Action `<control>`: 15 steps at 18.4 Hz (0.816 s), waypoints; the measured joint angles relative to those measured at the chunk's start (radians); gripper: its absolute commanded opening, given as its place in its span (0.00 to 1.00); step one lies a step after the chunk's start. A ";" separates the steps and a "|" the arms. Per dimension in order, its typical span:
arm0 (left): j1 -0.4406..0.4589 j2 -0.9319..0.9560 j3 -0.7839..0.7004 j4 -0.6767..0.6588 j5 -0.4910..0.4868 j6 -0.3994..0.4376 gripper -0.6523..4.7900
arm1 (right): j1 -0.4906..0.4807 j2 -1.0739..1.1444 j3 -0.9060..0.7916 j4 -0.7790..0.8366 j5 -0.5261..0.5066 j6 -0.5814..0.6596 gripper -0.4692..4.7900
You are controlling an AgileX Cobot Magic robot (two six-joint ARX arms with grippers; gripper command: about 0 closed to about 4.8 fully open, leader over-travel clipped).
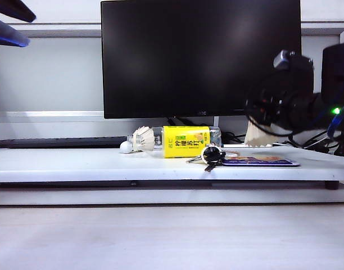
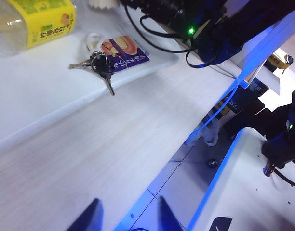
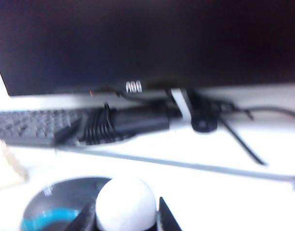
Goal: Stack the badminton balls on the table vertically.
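On the white worktop [image 1: 76, 163], nearest the front edge, lies a bunch of keys [image 1: 211, 154] with a flat printed card [image 1: 261, 162] just to its right. Behind them a clear bottle [image 1: 186, 140] with a yellow label lies on its side, long axis running left to right; what is inside it cannot be told. Touching the bottle's left end lies one shuttlecock [image 1: 137, 140], also on its side, long axis left to right, its rounded cork tip pointing left and its feather skirt toward the bottle. At the right, the right gripper [image 3: 126, 216] is raised above the worktop in front of the monitor [image 1: 200, 56], its fingers [image 3: 87, 216] clamped on the round white cork of the second shuttlecock [image 3: 126, 204], whose feather skirt hangs below the arm. The left gripper [image 2: 126, 214] hangs high at the far left, its fingers [image 2: 87, 219] apart with nothing between them.
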 measured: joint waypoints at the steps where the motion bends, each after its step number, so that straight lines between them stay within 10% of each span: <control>1: 0.000 0.000 0.000 -0.001 0.000 0.000 0.41 | 0.000 0.006 0.000 -0.003 0.000 0.000 0.35; 15: 0.000 0.000 0.000 -0.013 0.000 0.000 0.41 | 0.000 0.016 0.000 -0.051 -0.047 0.000 0.52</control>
